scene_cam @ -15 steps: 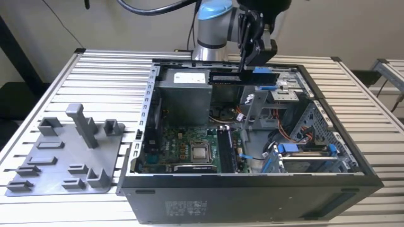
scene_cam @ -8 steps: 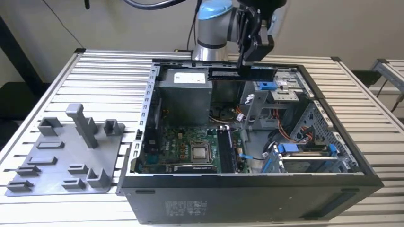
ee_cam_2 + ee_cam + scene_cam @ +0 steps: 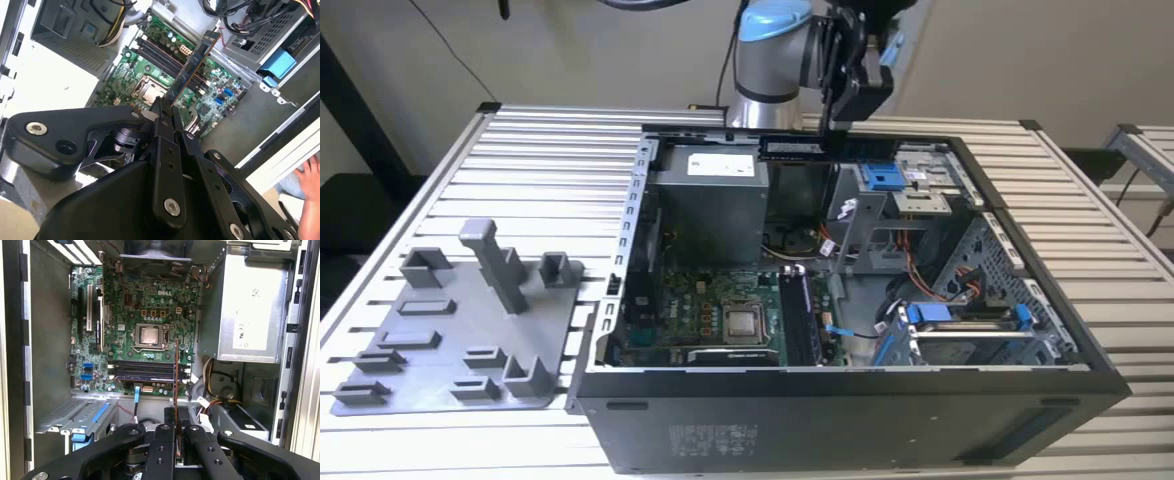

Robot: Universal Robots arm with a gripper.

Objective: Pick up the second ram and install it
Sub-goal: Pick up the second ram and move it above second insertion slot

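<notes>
Pinched almost shut, the gripper [image 3: 838, 128] has the ram [image 3: 790, 148] clamped between its fingers [image 3: 161, 130], with the pads on the two flat faces and the hold taken along the upper edge. The ram hangs level in the air, touching nothing else. It sits above the open case, between its near and far edges, with its contact edge turned down. I'd say that is the reason for the grip: held level and on edge, the strip has its lower edge free to meet a slot squarely.

In the first wrist view the ram [image 3: 176, 375] shows edge-on as a thin line. It runs crosswise to the slots [image 3: 145, 371] on the board [image 3: 120, 340] below and well above them, so to my eye it is carried but not seated or lined up. I cannot tell whether any of those slots is already filled.

The case lies on its side on the table [image 3: 547, 150] with the panel off and the board facing up, which I take to be so the arm can reach in from overhead. A grey plate [image 3: 440, 360] with upright posts lies just beside the case, toward the table's edge on the exterior view's left. A hand [image 3: 309, 175] shows outside the case in the second wrist view, well apart from the gripper.
</notes>
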